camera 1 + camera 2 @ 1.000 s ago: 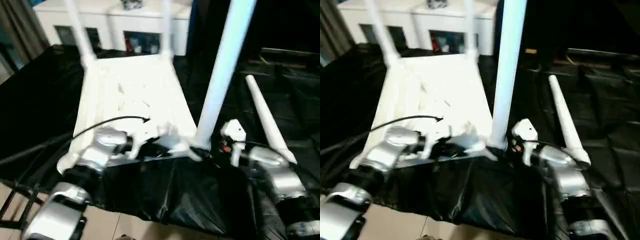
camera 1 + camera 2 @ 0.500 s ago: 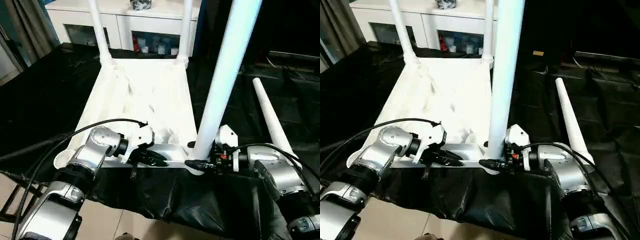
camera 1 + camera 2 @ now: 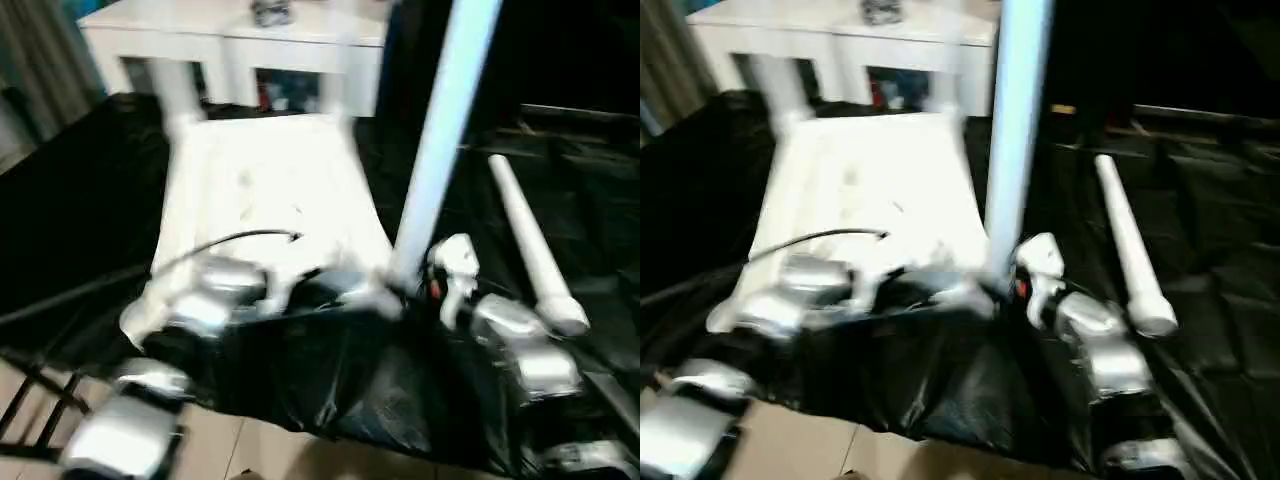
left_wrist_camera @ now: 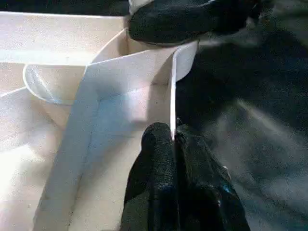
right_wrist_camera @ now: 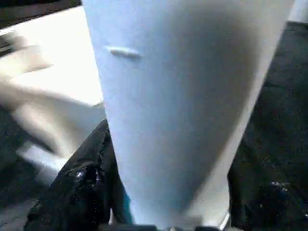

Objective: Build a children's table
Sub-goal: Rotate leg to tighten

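Note:
The children's table lies upside down on the black cloth, its white tabletop [image 3: 265, 185] showing its underside. One white leg [image 3: 440, 130] stands upright in the near right corner socket. My right gripper [image 3: 405, 285] is shut on this leg's base, a black finger [image 5: 82, 187] pressed to its side. My left gripper [image 4: 172, 139] is shut on the thin near rim of the tabletop [image 4: 110, 82], left of that corner. Another leg [image 3: 525, 245] lies loose on the cloth to the right. A blurred leg [image 3: 175, 95] stands at the far left corner.
The black-covered work table [image 3: 80, 190] ends just in front of my forearms, with floor [image 3: 250, 450] below. A white cabinet [image 3: 240, 40] stands behind the table. A black cable [image 3: 230, 240] arcs over my left forearm.
The camera has shaken and shifted. My right gripper's fingers have drawn in around the upright leg's base. My left gripper keeps its hold on the rim.

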